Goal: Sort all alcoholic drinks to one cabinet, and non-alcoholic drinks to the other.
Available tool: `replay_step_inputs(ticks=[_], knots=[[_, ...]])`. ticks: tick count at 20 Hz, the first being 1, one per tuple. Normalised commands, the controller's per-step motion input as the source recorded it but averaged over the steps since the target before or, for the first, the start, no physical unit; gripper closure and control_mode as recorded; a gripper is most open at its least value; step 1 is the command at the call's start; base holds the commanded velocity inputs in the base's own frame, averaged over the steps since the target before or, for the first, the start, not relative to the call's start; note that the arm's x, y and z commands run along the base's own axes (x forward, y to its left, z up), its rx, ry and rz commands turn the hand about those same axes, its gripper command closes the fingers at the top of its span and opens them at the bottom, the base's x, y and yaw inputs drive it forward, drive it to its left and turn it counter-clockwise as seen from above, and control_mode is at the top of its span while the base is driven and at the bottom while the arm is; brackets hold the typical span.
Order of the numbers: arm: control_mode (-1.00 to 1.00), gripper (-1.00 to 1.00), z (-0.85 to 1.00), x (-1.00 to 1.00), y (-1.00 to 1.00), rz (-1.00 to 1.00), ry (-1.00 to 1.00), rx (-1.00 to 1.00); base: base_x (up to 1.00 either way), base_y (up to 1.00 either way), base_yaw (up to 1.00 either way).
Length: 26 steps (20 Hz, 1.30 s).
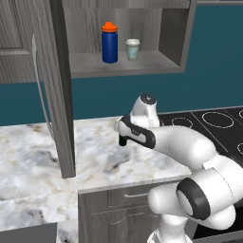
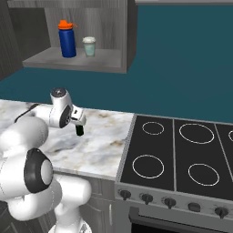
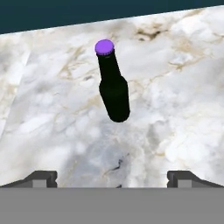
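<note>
White arm (image 1: 190, 147) bends low over the marble counter (image 1: 28, 161), end effector (image 3: 112, 177) released.

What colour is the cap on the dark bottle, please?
Purple, clearest in the hand view: cap.

Glossy marble counter (image 3: 183, 100); prob. glass bottle (image 3: 113, 89)

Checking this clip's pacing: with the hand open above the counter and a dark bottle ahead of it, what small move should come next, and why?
Probably lower the hand toward the purple-capped dark bottle and centre the open fingers around its body. The bottle stands alone on the marble counter, untouched, while the blue bottle and lidded cup already sit in the cabinet.
</note>
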Motion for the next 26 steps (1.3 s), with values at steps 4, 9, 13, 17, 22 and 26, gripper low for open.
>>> replay_step_inputs(ticks=[4, 9, 13, 17, 22, 26], knots=[[-1.0, -1.0, -0.28, 0.18, 0.0, 0.0, 0.0, -0.01, 0.0, 0.0, 0.0], [-1.0, -1.0, -0.23, 0.28, 0.05, 0.0, 0.0, -0.02, 0.0, 0.0, 0.0], [-1.0, -1.0, -0.18, 0.28, 0.13, 0.0, 0.0, -0.04, 0.0, 0.0, 0.0], [-1.0, -1.0, -0.15, 0.23, 0.11, 0.0, 0.0, -0.04, 0.0, 0.0, 0.0], [-1.0, -1.0, -0.16, 0.15, 0.05, 0.0, 0.0, -0.03, 0.0, 0.0, 0.0], [-1.0, -1.0, -0.09, 0.16, 0.0, 0.0, 0.0, -0.01, 0.0, 0.0, 0.0]])
